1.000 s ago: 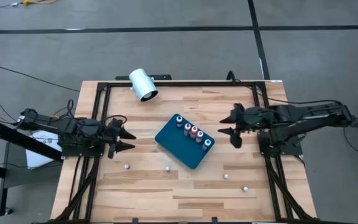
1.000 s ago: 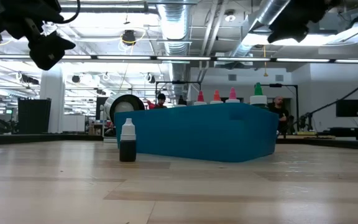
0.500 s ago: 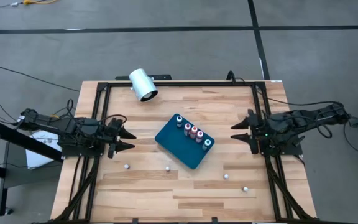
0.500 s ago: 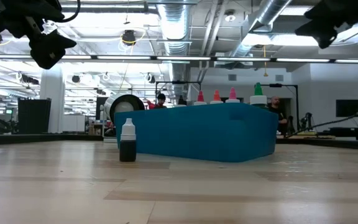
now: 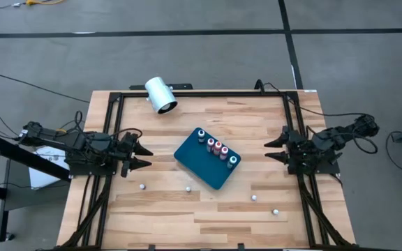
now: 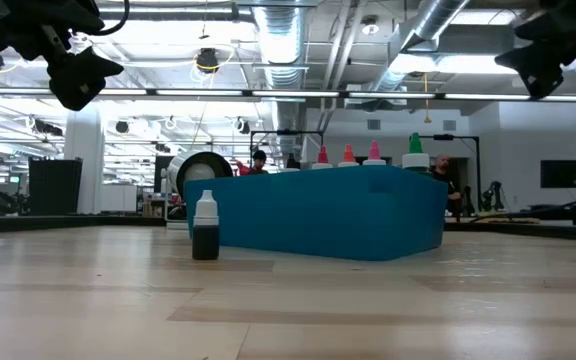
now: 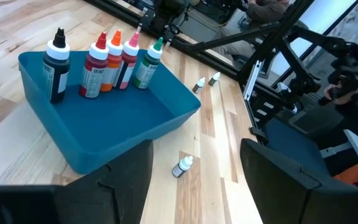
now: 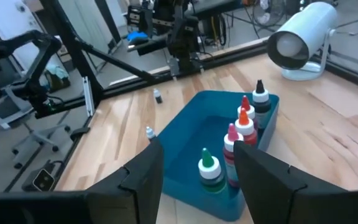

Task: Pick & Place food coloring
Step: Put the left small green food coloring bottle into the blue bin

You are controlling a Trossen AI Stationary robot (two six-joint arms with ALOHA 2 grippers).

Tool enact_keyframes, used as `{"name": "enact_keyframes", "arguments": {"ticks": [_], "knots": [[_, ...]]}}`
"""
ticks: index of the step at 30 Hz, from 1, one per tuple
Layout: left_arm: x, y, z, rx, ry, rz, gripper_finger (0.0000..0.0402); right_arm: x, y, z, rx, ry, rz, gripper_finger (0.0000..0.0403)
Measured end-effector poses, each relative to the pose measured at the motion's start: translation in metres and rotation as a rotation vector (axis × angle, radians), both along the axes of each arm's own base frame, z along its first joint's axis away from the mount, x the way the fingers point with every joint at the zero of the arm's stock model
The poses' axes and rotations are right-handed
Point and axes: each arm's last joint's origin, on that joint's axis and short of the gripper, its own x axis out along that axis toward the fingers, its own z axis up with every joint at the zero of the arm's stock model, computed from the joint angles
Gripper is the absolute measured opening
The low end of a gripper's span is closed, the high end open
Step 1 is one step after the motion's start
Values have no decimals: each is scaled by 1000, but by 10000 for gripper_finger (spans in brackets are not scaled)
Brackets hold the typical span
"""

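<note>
Looking straight down from the high view, five food coloring bottles (image 5: 216, 147) stand in a row inside the teal tray (image 5: 199, 167) at mid-table, while four more sit loose on the wood near the front edge, one of them (image 5: 142, 186) just off the left gripper (image 5: 144, 155). That gripper waits at the left rail, fingers part open; the right gripper (image 5: 276, 148) sits at the right rail, also part open.

The low view shows one dark-bodied loose bottle (image 6: 205, 229) upright before the tray, its long axis vertical.

From the left wrist view, a loose bottle (image 7: 183, 166) stands between the open fingers, close ahead and just outside the tray's wall (two more stand farther off).

The right wrist view looks across the tray at two loose bottles (image 8: 149, 131) beyond it. The left arm seems nearer to a loose bottle, so it likely reaches next.
</note>
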Motion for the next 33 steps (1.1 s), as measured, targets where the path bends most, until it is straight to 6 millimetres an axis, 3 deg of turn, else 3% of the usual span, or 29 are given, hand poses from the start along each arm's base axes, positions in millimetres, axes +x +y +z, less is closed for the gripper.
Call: {"name": "enact_keyframes", "arguments": {"ticks": [12, 17, 23, 33], "knots": [[-1, -1, 1, -25, 9, -38, 233, -3, -1, -12, 22, -23, -20, 185], [1, -6, 17, -122, 15, -157, 233, -3, -1, -12, 27, -23, -21, 182], [13, -10, 24, -189, 236, -173, 233, -3, -1, -13, 43, -19, -24, 182], [51, -21, 17, -256, 599, -163, 233, -3, -1, -13, 41, -14, -24, 183]]}}
